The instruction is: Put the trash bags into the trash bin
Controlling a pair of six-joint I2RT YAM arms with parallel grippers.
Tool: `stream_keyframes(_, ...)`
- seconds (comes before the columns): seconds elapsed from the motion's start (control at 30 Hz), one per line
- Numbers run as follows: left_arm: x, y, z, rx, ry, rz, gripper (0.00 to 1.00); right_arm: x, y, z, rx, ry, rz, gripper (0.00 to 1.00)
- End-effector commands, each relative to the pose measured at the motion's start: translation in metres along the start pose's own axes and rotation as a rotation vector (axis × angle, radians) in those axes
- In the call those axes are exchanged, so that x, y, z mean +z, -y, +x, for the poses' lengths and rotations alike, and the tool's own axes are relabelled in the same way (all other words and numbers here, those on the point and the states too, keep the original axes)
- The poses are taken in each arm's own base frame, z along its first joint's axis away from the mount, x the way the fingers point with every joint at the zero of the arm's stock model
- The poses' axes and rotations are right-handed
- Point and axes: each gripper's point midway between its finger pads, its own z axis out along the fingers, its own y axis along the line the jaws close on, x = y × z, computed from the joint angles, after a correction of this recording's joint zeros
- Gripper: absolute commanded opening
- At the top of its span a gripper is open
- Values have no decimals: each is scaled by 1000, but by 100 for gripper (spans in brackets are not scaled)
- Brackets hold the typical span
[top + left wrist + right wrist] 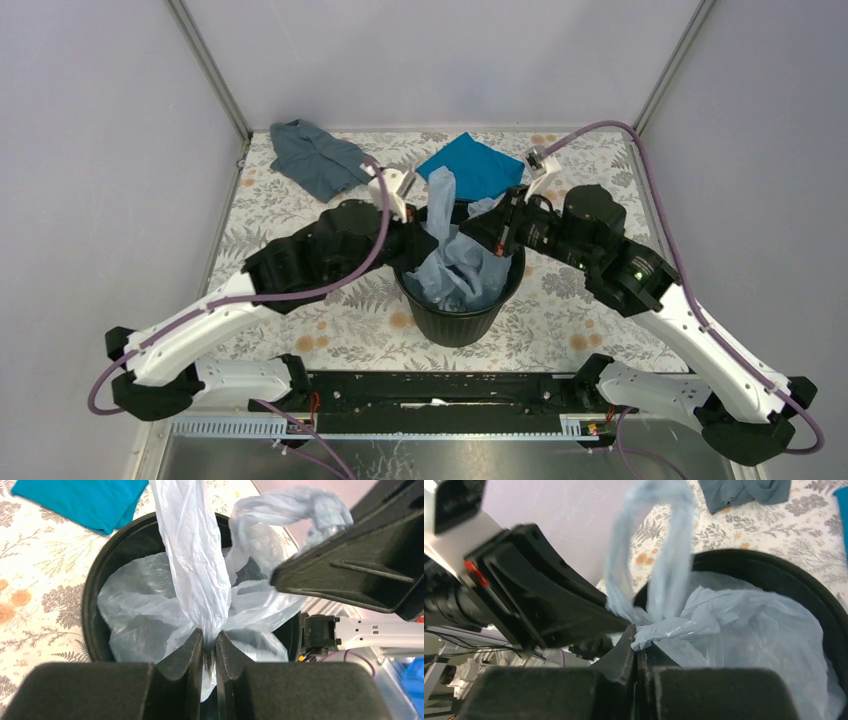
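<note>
The black ribbed trash bin (455, 322) stands at the table's middle. The pale blue film trash bag (462, 268) lies bunched inside it, with one strip rising above the rim. My left gripper (424, 238) is above the bin and my right gripper (482, 228) is close beside it. In the left wrist view, the left gripper (210, 639) is shut on a gathered strip of the bag (192, 565) above the bin (92, 595). In the right wrist view, the right gripper (638, 641) is shut on a twisted bag fold (744, 625) over the bin.
A bright teal cloth (475, 165) lies just behind the bin, and a grey-blue cloth (315, 155) lies at the back left. Grey walls with metal corner posts close in the patterned table on three sides. The two grippers are close together over the bin.
</note>
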Motion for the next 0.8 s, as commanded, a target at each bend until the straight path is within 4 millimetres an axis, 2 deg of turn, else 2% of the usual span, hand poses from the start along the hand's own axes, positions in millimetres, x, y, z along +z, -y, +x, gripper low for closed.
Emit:
stream_keyframes(0.0,-34,-15,-23,-124,146,-42,17,-36,11,6,-60,10,56,0)
stream_keyframes(0.07,-42,-22,-18,-174,170,-48,19,-51,11,8,-82,0,69,0)
stream_keyframes(0.17,-51,-32,-10,-245,189,-57,35,-71,5,8,-100,-10,61,0)
stream_keyframes(0.3,-54,-19,-18,-292,188,-12,82,-80,-7,5,-86,-1,15,0)
stream_keyframes(0.33,-52,-14,-22,-289,177,-3,92,-80,-11,6,-78,-13,2,0)
stream_keyframes(0.37,-50,-8,-27,-278,167,1,98,-79,-14,8,-73,-30,-14,0)
stream_keyframes(0.5,-35,-3,-36,-229,97,-66,99,-81,-20,12,-63,-50,-46,0)
stream_keyframes(0.63,-22,22,-39,-162,20,6,99,-84,-22,9,-72,-42,-53,0)
stream_keyframes(0.77,-24,46,-37,-90,-30,130,99,-85,-23,9,-79,-43,-57,0)
